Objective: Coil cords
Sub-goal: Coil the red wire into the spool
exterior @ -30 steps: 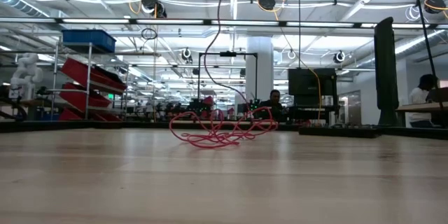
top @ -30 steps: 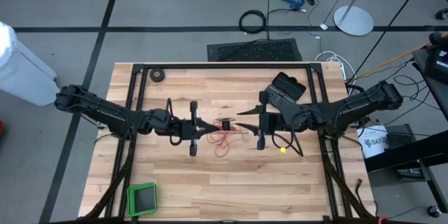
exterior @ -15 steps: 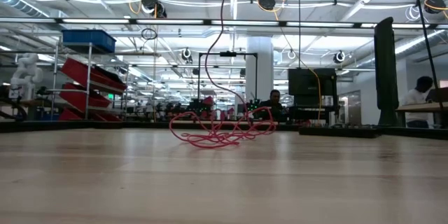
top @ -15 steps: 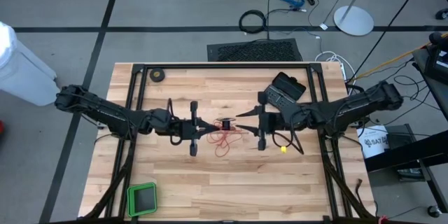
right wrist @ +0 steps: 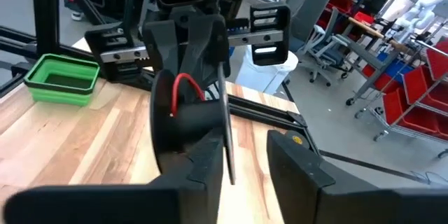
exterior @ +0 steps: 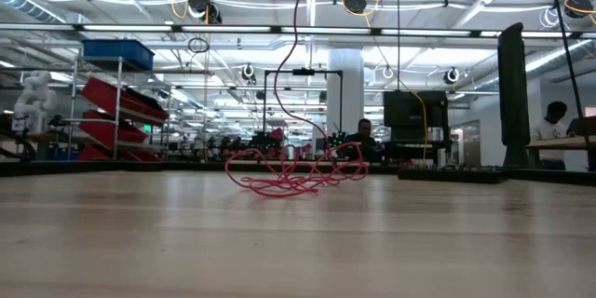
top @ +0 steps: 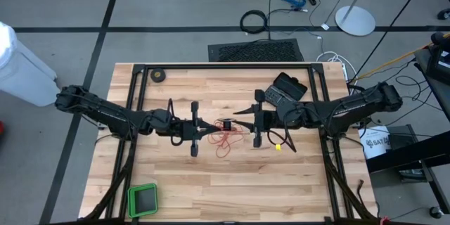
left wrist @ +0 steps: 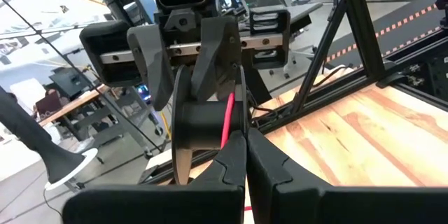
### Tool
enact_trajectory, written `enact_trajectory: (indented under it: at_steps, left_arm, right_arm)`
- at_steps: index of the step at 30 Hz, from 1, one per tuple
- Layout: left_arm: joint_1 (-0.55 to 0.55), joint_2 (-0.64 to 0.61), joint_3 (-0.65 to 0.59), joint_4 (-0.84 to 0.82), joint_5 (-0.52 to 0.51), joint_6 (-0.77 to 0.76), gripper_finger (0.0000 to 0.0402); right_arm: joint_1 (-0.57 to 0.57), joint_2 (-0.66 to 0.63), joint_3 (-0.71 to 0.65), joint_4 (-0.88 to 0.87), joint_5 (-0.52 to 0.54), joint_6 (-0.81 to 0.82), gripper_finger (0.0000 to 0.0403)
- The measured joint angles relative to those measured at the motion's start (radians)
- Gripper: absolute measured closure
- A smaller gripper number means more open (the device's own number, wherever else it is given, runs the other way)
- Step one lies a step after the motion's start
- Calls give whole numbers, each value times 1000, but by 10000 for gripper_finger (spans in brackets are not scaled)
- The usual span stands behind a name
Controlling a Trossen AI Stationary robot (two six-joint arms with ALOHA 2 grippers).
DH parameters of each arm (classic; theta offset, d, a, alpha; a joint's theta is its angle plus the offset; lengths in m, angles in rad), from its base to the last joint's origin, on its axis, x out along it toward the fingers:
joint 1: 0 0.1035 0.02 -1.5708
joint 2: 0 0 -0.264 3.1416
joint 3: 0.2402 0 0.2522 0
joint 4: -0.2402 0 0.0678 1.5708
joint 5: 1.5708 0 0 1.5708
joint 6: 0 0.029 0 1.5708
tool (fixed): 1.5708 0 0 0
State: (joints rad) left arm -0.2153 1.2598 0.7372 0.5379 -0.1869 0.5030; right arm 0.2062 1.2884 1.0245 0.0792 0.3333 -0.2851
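High view: both dark arms are being held stretched high over the wooden table (top: 211, 176), reaching in from opposite sides so that the grippers are meeting nose to nose at the table's middle. The left gripper (top: 209, 129) is being kept fully closed, fingers pressed together and pointing at the small black reel (top: 226, 124); in the left wrist view the reel (left wrist: 203, 126) is seen just beyond the closed fingertips (left wrist: 241, 161), with a strand of red wire (left wrist: 228, 115) running across its face. Whether the left fingers are pinching the wire cannot be told.

The right gripper (top: 239, 113) is being held with its fingers spread apart; in the right wrist view one finger (right wrist: 210, 157) is lying beside the reel (right wrist: 189, 122) and the gap between the fingers is showing table. Whether the reel is being touched by it cannot be told.

Loose red wire (top: 226, 140) is lying in a tangle on the table just below the reel. Low view: the tangle (exterior: 293, 175) is resting on the wood, and one strand (exterior: 300, 19) is being carried upward out of the picture.

A black tape roll (top: 159, 75) is sitting near the far left corner, and a green tray (top: 143, 200) near the front left edge.
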Motion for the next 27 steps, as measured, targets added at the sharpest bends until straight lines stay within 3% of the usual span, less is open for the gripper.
enact_trajectory:
  at_steps: [9,16,20,27]
  left_arm:
    - [-1,0,0,17,0,-25,402]
    - [-1,0,0,26,0,-27,397]
    - [-13,-10,0,32,-7,-24,366]
    - [-99,-126,0,-30,-178,15,310]
  right_arm:
    - [-5,2,0,-3,-71,-13,395]
    - [-11,2,0,1,-67,-27,402]
    - [-10,-7,0,21,-14,-18,402]
    - [-11,-26,0,93,15,34,403]
